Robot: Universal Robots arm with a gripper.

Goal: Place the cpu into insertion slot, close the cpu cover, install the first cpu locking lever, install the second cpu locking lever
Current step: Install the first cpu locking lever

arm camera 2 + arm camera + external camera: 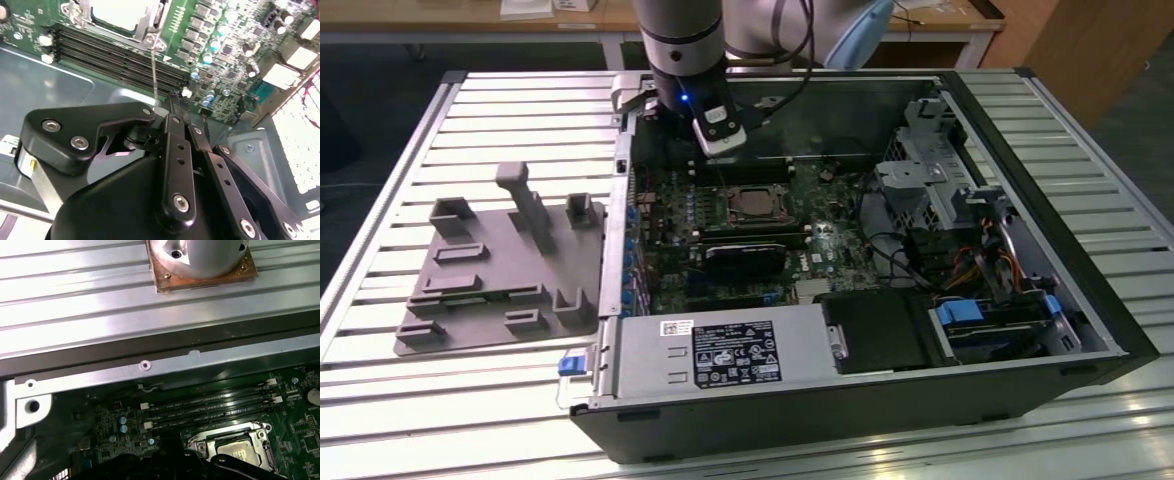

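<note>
The gripper (161, 107) has its fingers pinched on the tip of 1 thin locking lever (154, 65). Beyond them, past 4 memory slots (115, 55), the cpu (122, 11) lies under the flat cpu cover (148, 24). The case wall (100, 375) stands close behind the fingers, with open board ahead.

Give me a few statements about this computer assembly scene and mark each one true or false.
1. The cpu lies framed by the cpu cover. True.
2. The grey fixture plate lies inside the computer case. False: it lies on the slatted table, at the exterior view's left of the case.
3. A thin wire lever runs from the cover's corner toward the gripper. True.
4. The gripper hangs over the grey fixture plate. False: it hangs over the motherboard, near the cpu.
</note>
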